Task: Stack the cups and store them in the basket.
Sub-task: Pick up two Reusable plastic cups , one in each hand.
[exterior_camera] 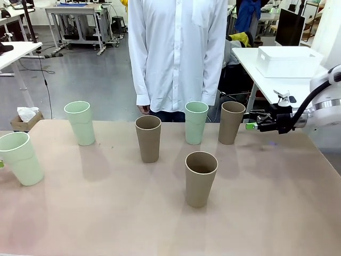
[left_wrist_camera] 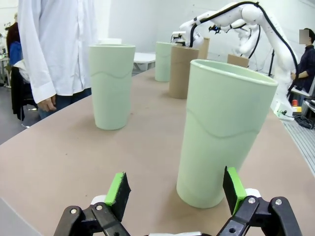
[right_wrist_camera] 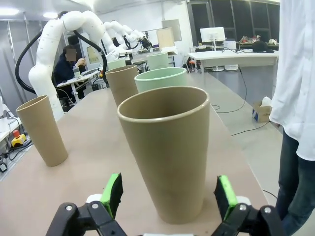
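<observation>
While every cup is standing alone on the beige table (exterior_camera: 277,213), I am judging the job as barely begun: nothing is nested and nothing is stored. The three tall pale mint matte tumblers are sitting at the near left (exterior_camera: 21,158), far left (exterior_camera: 81,122) and far middle (exterior_camera: 196,122). The three tan-brown tapered tumblers are standing mid-table (exterior_camera: 148,138), nearest me (exterior_camera: 201,178) and far right (exterior_camera: 232,122). A large white rectangular plastic bin (exterior_camera: 287,63), which I am taking for the basket, is resting on a side table well apart from them.

I am holding the right gripper (right_wrist_camera: 170,191) level, reaching in from the side with its jaws spread wide, facing the far-right tan tumbler (right_wrist_camera: 167,147) just ahead. The left gripper (left_wrist_camera: 175,189) is likewise lying low and spread wide, with the near-left mint tumbler (left_wrist_camera: 224,132) just ahead, off-centre toward one green pad (left_wrist_camera: 235,189). Neither is gripping anything.
</observation>
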